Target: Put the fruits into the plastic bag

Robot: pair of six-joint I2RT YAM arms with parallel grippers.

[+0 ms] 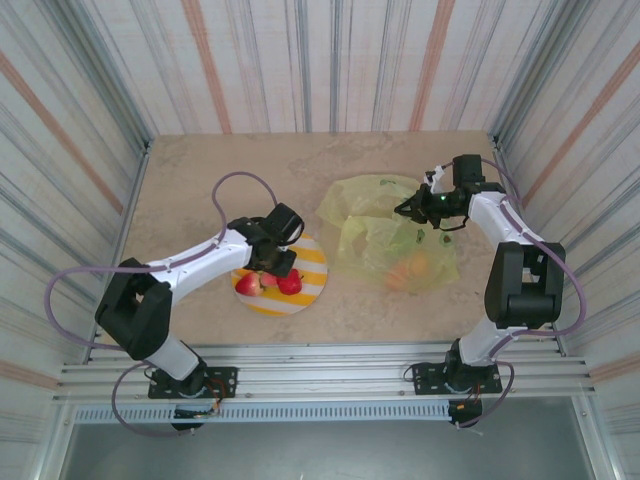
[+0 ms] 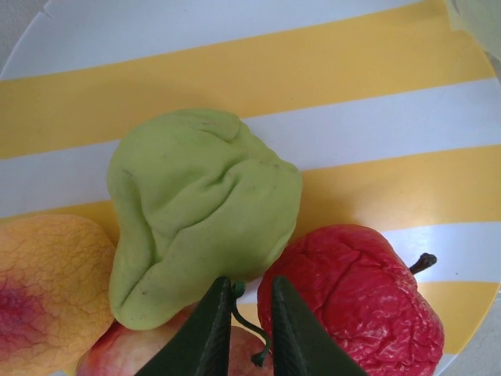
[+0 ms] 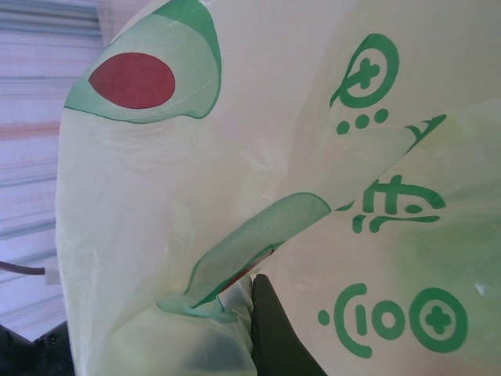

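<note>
The striped plate [image 1: 312, 262] holds a wrinkled green fruit [image 2: 196, 227], a red apple [image 2: 352, 298], a yellow-red peach [image 2: 47, 290] and a reddish fruit [image 2: 149, 356] low in the left wrist view. My left gripper [image 2: 243, 329] hangs just over them. Its jaws stand a narrow gap apart, and a thin green stem [image 2: 244, 317] lies between them without being pinched. The yellow plastic bag [image 1: 385, 235] lies right of the plate, with orange fruits [image 1: 412, 268] showing through it. My right gripper [image 1: 405, 211] is shut on the bag's edge [image 3: 235, 258], with film draped over one finger.
Striped walls close in the table on three sides. Bare tabletop [image 1: 200, 180] lies behind the plate and along the near edge. The right arm's elbow [image 1: 525, 280] stands right of the bag.
</note>
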